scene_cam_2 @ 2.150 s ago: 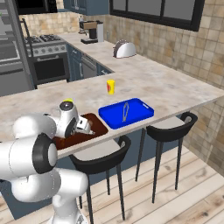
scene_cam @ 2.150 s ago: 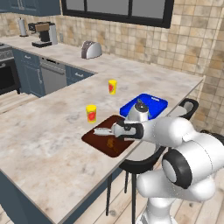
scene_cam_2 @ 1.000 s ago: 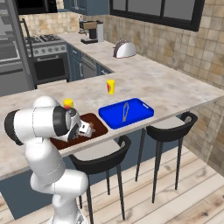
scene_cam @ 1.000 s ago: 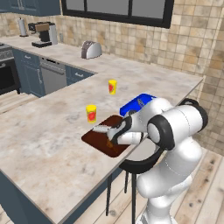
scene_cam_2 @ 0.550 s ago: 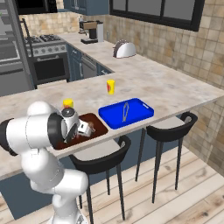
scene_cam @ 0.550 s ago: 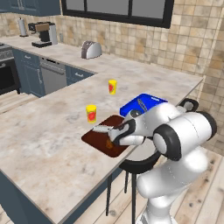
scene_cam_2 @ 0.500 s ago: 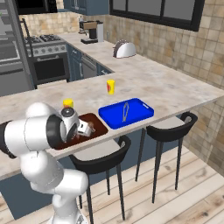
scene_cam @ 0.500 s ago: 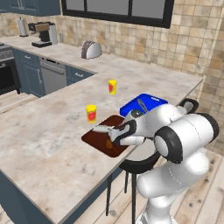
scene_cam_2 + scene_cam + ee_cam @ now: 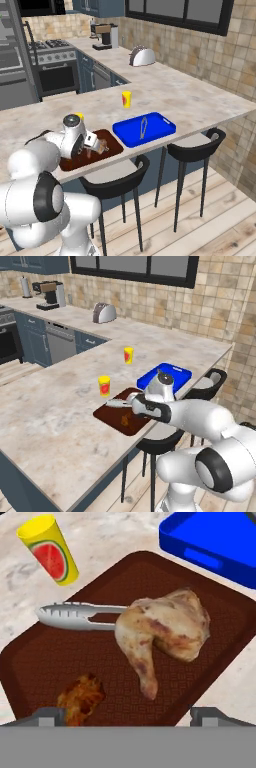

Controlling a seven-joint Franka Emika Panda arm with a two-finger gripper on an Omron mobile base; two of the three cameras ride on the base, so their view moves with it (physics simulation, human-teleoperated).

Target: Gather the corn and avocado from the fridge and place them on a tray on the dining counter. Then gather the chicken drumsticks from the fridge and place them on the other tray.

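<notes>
Hand view: marbled counter under tray

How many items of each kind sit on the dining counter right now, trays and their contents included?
Trays: 2, brown tray and blue tray
Chicken pieces: 2, chicken drumstick and smaller piece
Tongs: 2, and
Yellow cups: 2, and
Total: 8

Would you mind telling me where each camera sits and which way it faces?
Left base view: behind-left, over the white arm toward the brown tray.
Right base view: behind-right, arm lower left, same tray beside the blue tray.
Hand view: along the open jaws onto a chicken drumstick and tongs.
All views share the brown tray.
</notes>
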